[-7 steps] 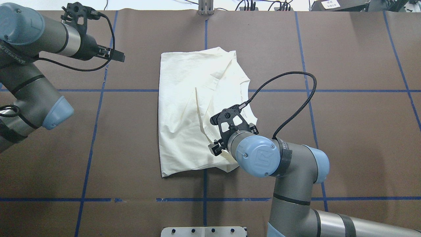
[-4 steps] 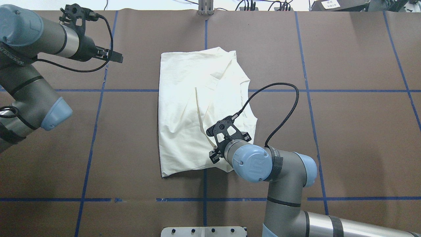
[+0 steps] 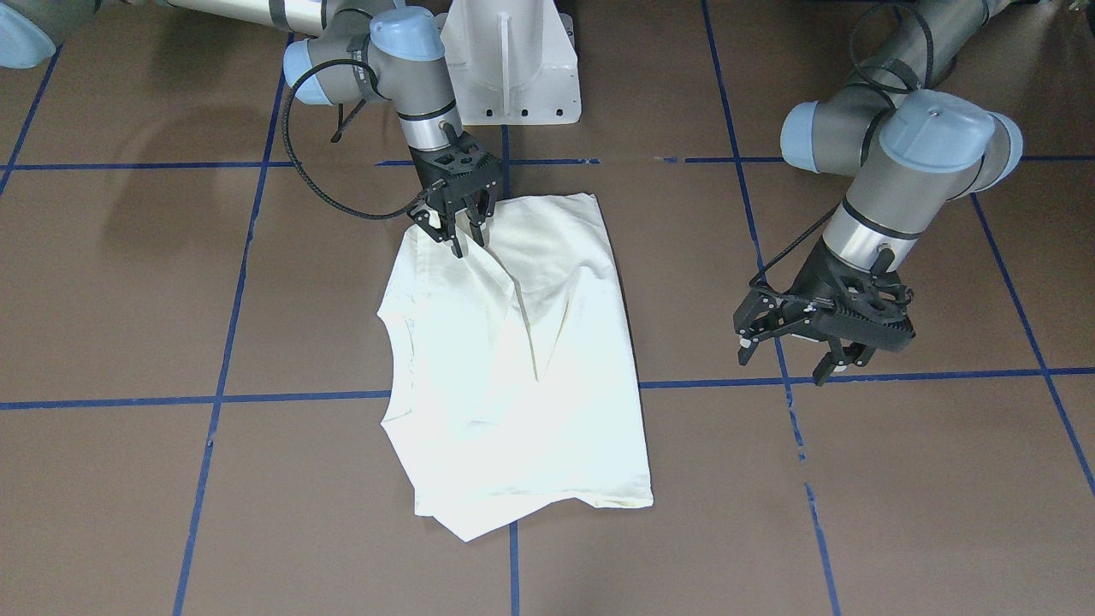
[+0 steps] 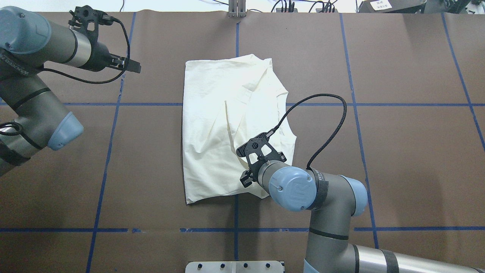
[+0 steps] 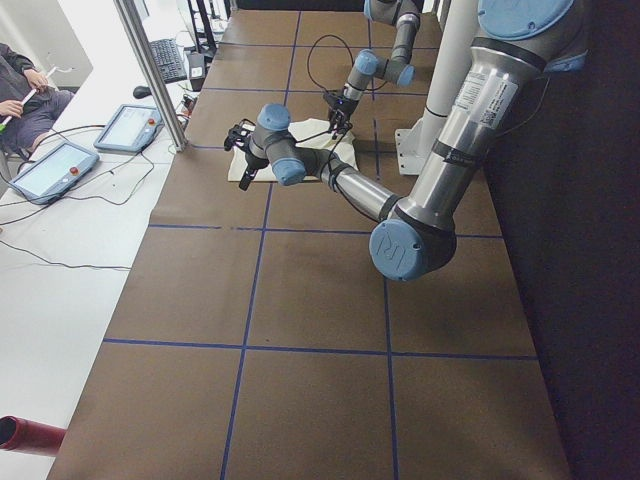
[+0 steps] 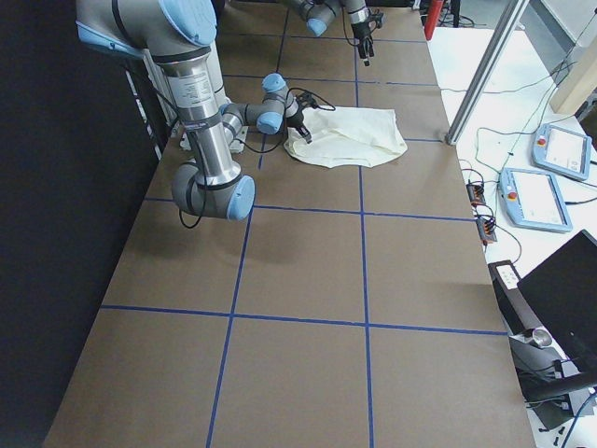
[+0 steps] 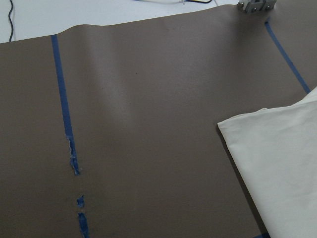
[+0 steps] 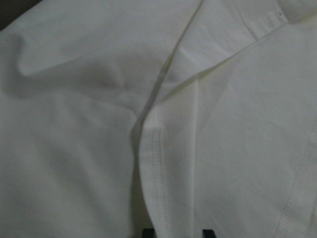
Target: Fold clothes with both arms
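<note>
The cream-white T-shirt lies roughly folded, plain side up, in the middle of the table; it also shows in the front view. My right gripper points down onto the shirt's corner nearest the robot, its fingers closing on the cloth. In the right wrist view the two fingertips stand apart with a stitched hem between them. My left gripper hovers open and empty over bare table, well off the shirt's side. The left wrist view shows only one shirt corner.
The white pedestal base stands at the robot's edge just behind the shirt. Blue tape lines cross the brown table cover. Tablets and cables lie beyond the far edge, where a seated person shows.
My right gripper has moved toward the robot's edge of the shirt and settled onto the cloth. My left gripper has drifted slightly outward. The shirt has not shifted.
</note>
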